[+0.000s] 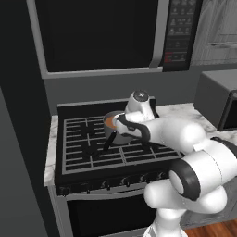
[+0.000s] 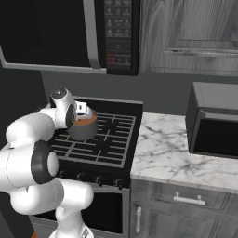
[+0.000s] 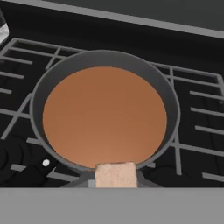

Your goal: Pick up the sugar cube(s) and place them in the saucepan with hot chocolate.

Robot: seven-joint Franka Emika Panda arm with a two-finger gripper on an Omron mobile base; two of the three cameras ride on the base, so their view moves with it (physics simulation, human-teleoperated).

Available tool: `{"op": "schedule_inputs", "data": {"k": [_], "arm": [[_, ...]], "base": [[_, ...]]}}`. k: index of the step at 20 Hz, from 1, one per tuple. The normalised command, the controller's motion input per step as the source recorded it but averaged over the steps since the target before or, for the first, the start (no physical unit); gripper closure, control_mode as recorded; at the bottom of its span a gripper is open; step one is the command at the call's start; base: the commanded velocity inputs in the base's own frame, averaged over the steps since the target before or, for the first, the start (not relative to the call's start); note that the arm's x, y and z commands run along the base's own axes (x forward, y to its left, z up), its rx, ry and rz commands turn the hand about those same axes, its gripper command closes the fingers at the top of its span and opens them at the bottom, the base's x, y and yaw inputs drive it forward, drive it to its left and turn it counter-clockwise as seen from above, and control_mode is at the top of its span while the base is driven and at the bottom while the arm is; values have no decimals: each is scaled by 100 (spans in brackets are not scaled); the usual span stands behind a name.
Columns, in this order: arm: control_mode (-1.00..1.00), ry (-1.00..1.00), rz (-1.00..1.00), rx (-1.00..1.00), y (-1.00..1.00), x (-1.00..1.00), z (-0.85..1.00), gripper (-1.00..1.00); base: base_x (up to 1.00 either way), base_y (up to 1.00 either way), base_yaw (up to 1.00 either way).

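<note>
Gripper [image 3: 116,177] clamping sugar cube [image 3: 116,174], hovering over near rim of saucepan [image 3: 171,98]. Hot choc [image 3: 105,114] lying just ahead/below gripper; pan sitting on stove grate [image 3: 197,127].

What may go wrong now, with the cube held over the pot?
1. The sugar cube hangs at the near rim of the saucepan, not over the middle; released here, it might hit the rim and fall on the stove grate.
2. A drop may splash the hot chocolate.
</note>
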Motion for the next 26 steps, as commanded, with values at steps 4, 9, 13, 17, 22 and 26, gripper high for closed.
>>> {"op": "schedule_inputs", "data": {"k": [4,9,13,17,22,26], "arm": [[-100,1,0,0,0,9,-3,100],[-100,0,0,0,0,0,0,100],[-100,0,0,0,0,0,0,100],[-100,0,0,0,0,0,0,100],[-100,0,0,0,0,0,0,100],[-100,0,0,0,0,0,0,100]], "base": [[0,0,0],[0,0,0],[0,0,0],[0,0,0],[0,0,0],[0,0,0]]}}
